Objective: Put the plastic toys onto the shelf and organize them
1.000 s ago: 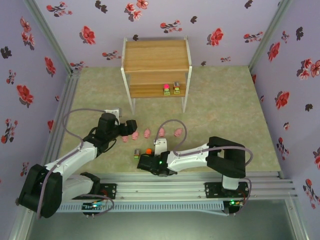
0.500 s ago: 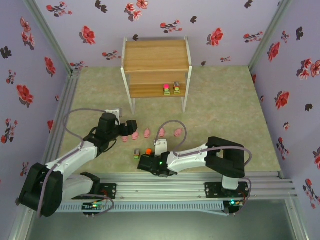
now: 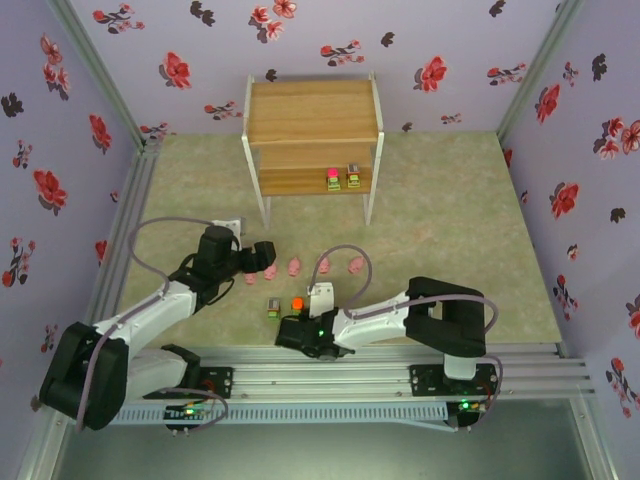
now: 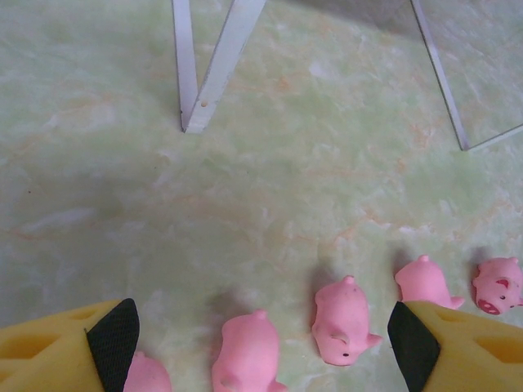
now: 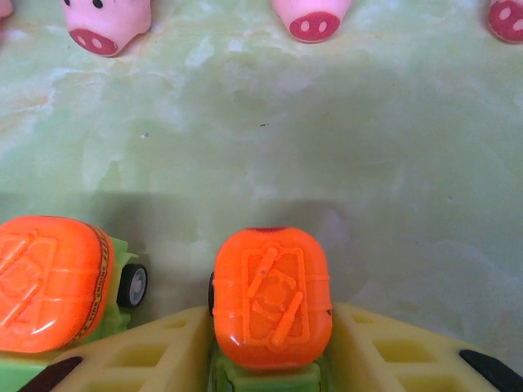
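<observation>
A: The right gripper [image 5: 274,318] has a narrow hold now. Its yellow fingers [image 5: 176,347] sit close against both sides of the orange-topped block [image 5: 272,294]. Has anything shifted in the last second?

B: Only the arm. From above, its elbow has shifted a little, while the gripper keeps its place and the block stays where it was on the worktop [image 3: 450,200]. But the grasp is loosening and, I'd say, the block is being let go.

A: What's around it?

B: Just left of the gripper stands a second orange block [image 5: 49,282], close but apart. Ahead of the gripper, the pink pigs [image 5: 110,24] face it in a row.

A: And the left gripper [image 4: 261,351]?

B: Wide open, unmoved and holding nothing. It hangs low over that same row, with pigs between its fingers.

A: Where's the shelf [image 3: 290,181]?

B: Far ahead of the right gripper, but just ahead of the left one. Two blocks [image 3: 332,179] already stand at the right end of its lower board.

A: Meaning?

B: This block probably stays on the worktop for now. The pigs and the other block still wait on the worktop.
</observation>
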`<state>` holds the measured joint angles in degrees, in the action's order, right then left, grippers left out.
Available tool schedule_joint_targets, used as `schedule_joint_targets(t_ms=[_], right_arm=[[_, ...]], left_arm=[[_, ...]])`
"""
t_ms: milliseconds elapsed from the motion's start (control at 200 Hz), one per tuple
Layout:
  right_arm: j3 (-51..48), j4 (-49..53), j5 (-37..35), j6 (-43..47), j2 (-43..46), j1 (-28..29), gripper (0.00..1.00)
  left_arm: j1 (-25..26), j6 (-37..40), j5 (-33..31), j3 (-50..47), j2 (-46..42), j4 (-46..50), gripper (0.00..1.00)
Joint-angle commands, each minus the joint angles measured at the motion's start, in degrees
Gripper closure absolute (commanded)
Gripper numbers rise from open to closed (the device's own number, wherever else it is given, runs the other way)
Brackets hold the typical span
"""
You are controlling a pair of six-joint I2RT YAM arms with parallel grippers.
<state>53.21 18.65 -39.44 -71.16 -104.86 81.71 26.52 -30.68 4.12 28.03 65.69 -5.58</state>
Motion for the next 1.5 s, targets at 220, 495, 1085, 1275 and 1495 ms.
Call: schedule_joint_targets(t_ms=[220,495,1085,1275,1495], right_arm=[[-2.56,-1.36,-1.75,-2.83,-2.79,1.98,0.91],[-2.07,1.32,-5.10,-0.70,-0.03,1.97,1.00],[4.86,8.33,-8.91,17.47,16.51,-7.92,1.00],[10.47,5.27,-6.59,26.45,17.11,-14.41,1.00],[20.11,3.19,-3.66,33.61,11.31,-20.61,1.00]], left_arm=[[0.28,0.27,0.80,1.50,0.49,-1.45,0.16],[0.35,0.35,0.80,1.50,0.36,-1.45,0.16],[0.31,0.52,0.81,1.41,0.48,-1.53,0.16],[0.28,0.35,0.89,1.37,0.73,-1.71,0.16],[0.32,0.27,1.15,1.41,0.58,-1.82,0.16]])
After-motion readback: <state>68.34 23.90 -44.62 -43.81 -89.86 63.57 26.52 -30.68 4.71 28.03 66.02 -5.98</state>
